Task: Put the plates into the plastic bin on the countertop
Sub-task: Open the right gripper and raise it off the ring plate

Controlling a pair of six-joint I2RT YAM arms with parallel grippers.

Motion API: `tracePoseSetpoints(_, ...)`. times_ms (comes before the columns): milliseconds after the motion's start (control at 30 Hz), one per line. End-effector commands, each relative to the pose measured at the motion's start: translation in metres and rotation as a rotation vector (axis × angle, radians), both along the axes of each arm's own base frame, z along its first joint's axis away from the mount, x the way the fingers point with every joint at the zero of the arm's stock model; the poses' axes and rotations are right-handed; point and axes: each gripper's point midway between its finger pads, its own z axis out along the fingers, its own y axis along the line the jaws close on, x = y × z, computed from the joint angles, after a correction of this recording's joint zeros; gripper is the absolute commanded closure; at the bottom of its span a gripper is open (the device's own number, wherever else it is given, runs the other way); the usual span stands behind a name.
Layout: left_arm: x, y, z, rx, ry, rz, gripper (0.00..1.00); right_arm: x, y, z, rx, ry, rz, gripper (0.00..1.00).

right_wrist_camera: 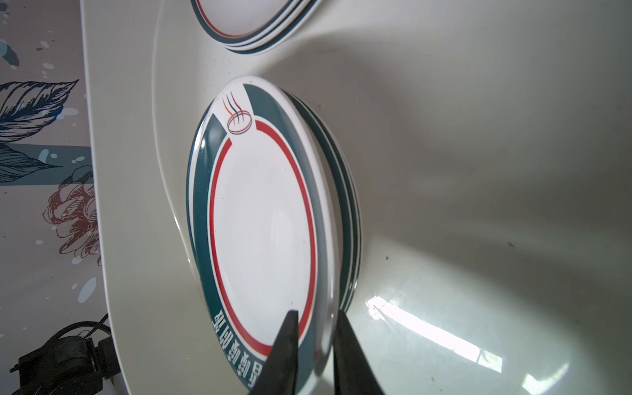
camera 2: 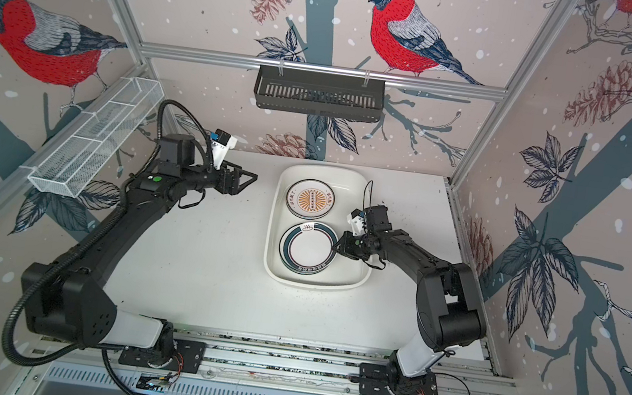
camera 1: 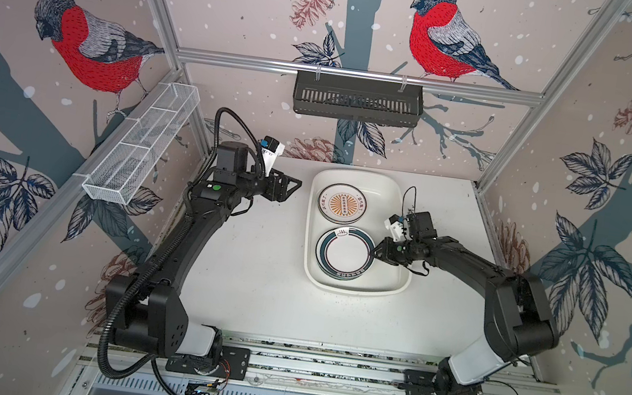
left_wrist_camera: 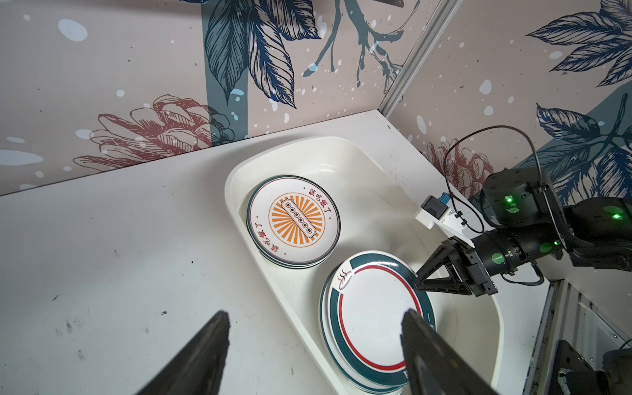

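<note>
green-rim plate point(right_wrist_camera: 263, 222): top of the stack at the near end of the plastic bin point(camera 1: 356, 289), far-middle on the countertop point(camera 1: 245, 272).
right gripper point(right_wrist_camera: 316, 318): jaws narrow, straddling that plate's right rim; can't tell if pinching or just clear.
step: set-down, I judge; no plates out on the countertop.
next: you spread wider, back out over the bin's right rim, don't drag the plate.
right arm: elbow bent, forearm low over that rim.
sunburst plate point(camera 1: 340, 203): bin's far end.
left gripper point(camera 1: 290, 190): spread, empty, beside the bin's far-left corner.
</note>
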Motion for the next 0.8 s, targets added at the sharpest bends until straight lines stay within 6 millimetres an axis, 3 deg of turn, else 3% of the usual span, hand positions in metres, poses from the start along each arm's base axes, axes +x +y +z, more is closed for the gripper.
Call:
tracePoseSetpoints(0,-0.002,-0.005,0.004,-0.014,-0.008,-0.028,0.21,0.001,-0.003,-0.003,-0.033,-0.011,0.009,0.78)
tracePoseSetpoints(467,-0.001,-0.005,0.004,-0.008,-0.013,-0.029,0.21,0.007,-0.002,-0.003,-0.036,-0.020,0.007,0.79)
tracePoseSetpoints(767,-0.001,0.001,0.001,0.043,-0.031,0.001,0.13,0.027,0.007,0.023,0.027,-0.108,-0.024,0.79)
